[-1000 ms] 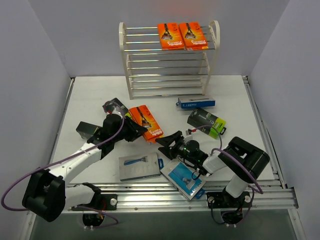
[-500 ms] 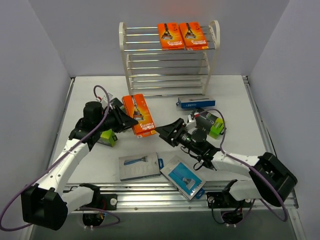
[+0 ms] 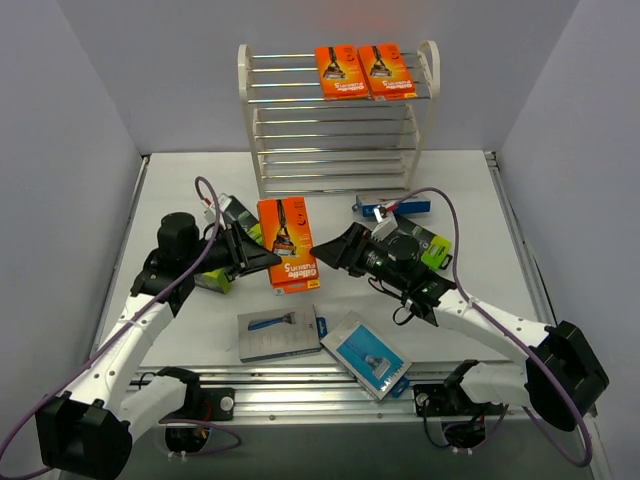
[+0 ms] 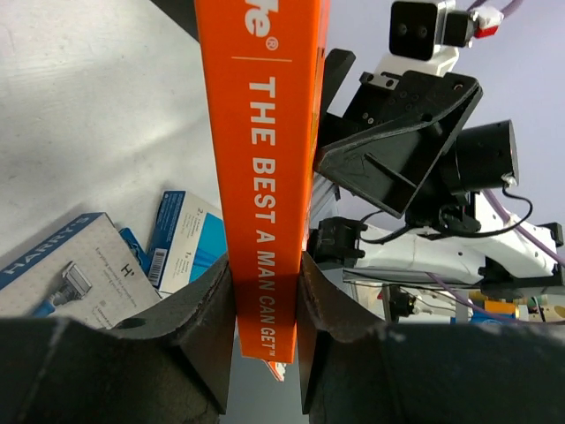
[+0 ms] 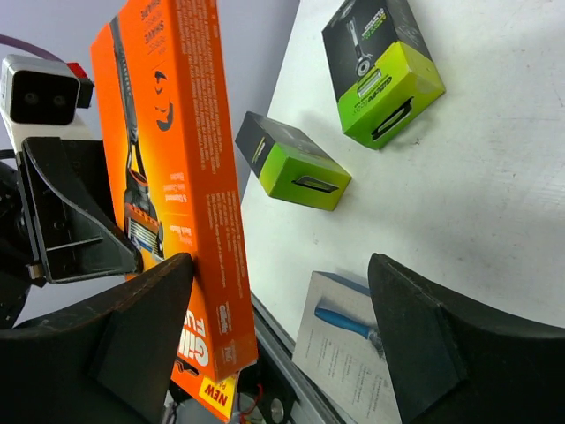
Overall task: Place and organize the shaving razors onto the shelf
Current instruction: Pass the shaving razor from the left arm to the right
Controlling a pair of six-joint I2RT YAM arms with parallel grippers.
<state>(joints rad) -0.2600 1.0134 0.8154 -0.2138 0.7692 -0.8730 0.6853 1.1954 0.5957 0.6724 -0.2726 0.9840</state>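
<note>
Orange razor pack (image 3: 287, 245) hoisted off worktop (image 3: 470, 200), stood upright near centre, clamped edge-on in left end effector (image 4: 265, 291) from 9 o'clock. Swung in from 3 o'clock and spread wider: right end effector (image 5: 284, 336), fingers apart, gripping nothing. Judged a handover toward shelf (image 3: 243, 80) at 12 o'clock.

I see the white shelf (image 3: 330, 128) upright at the back, with two orange cards (image 3: 341, 72) flat side by side on its top tier. A third orange card (image 3: 286, 244) stands upright above the table, pinched at its edge by the left gripper (image 4: 265, 296). Two blue packs (image 3: 279, 333) lie flat near the front edge and a third blue pack (image 3: 392, 207) by the shelf's foot, with green-black boxes (image 5: 381, 66) left and right of centre.
</note>
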